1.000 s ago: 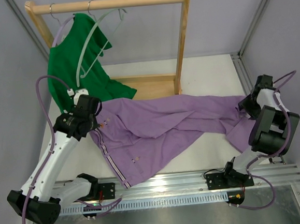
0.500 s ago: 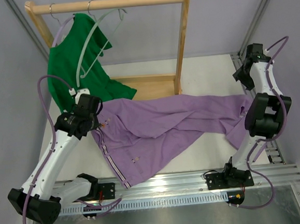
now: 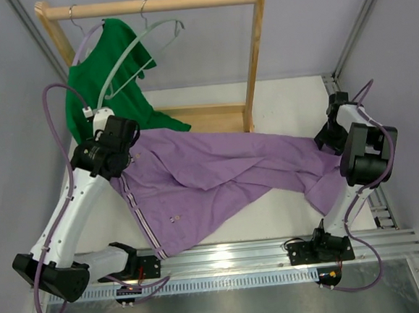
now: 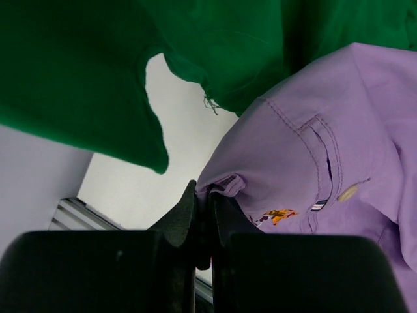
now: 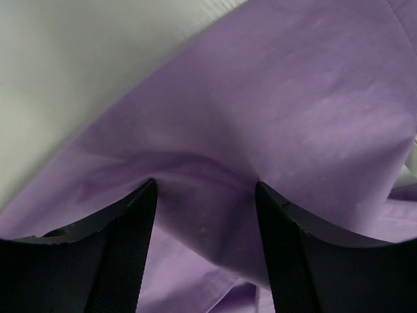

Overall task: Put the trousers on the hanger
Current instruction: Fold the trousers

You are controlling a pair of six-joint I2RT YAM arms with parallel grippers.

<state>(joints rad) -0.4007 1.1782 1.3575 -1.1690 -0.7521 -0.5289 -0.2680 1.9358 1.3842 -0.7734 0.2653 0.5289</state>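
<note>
Overhead and wrist views, ordered from largest item to smallest.

The table carries a wooden rack at its far side.

The trousers lie spread flat on the table in front of the rack. Their long axis runs left to right, with the waist at the left and the leg ends pointing right, towards the right arm. The striped waistband edge runs from the left gripper down to the near edge.

A green shirt hangs from the left end of the rail. Its hem is just above the trousers' waist.

The hanger hangs tilted on the rail, empty, beside the shirt.

The left gripper is pinched tight on the waistband corner. The right gripper stands wide, its fingers straddling a raised fold of trouser leg (no clamping is visible).

Compared with one second earlier:
- The waist has been drawn farther left and towards the rack.
- The leg ends have slid left with it.
- The hanger's hook sits farther right along the rail.
- The right arm swung off to the far corner and is back at the leg end.
</note>
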